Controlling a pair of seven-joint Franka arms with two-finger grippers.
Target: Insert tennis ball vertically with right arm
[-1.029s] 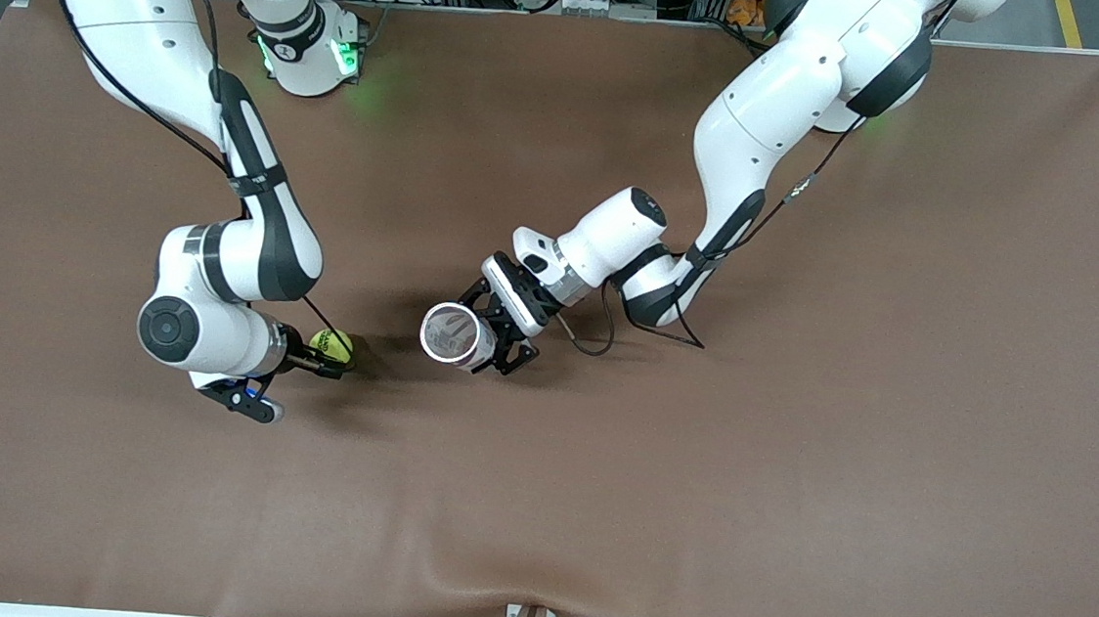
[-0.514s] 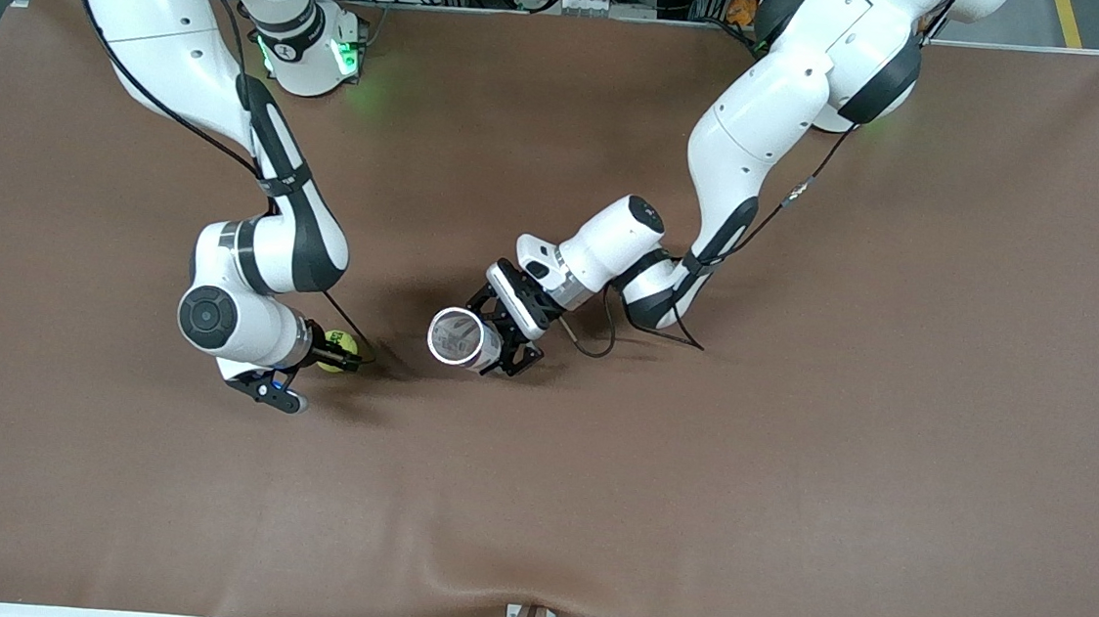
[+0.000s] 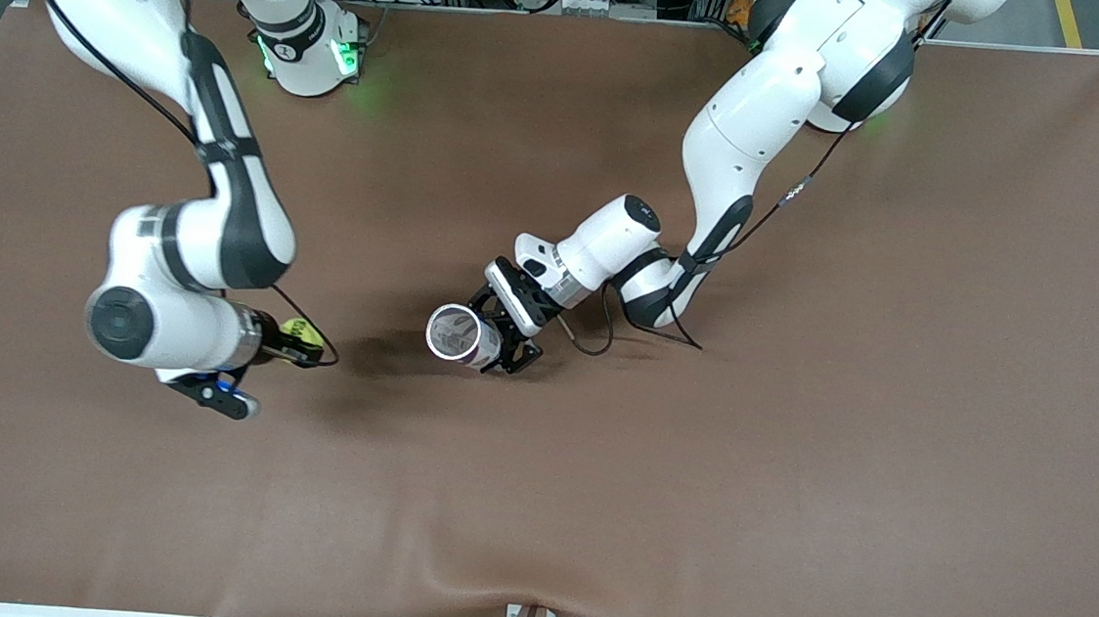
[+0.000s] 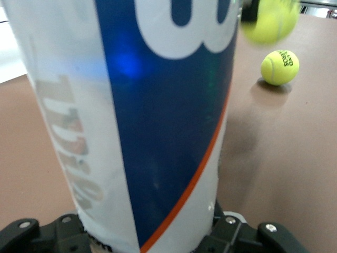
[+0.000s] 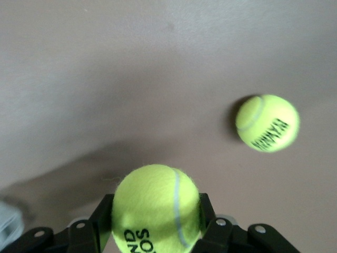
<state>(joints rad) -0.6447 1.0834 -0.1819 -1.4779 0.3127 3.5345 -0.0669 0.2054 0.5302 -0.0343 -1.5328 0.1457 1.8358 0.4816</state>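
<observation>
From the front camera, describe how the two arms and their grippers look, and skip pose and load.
Both arms are glossy white jointed shells with dark grey joint bands and thin black cables along them. The right arm ends in a black right gripper with a small blue spot nearby. The left arm carries a black left gripper below a white wrist, without blue. Green lights glow at the right arm's base.
</observation>
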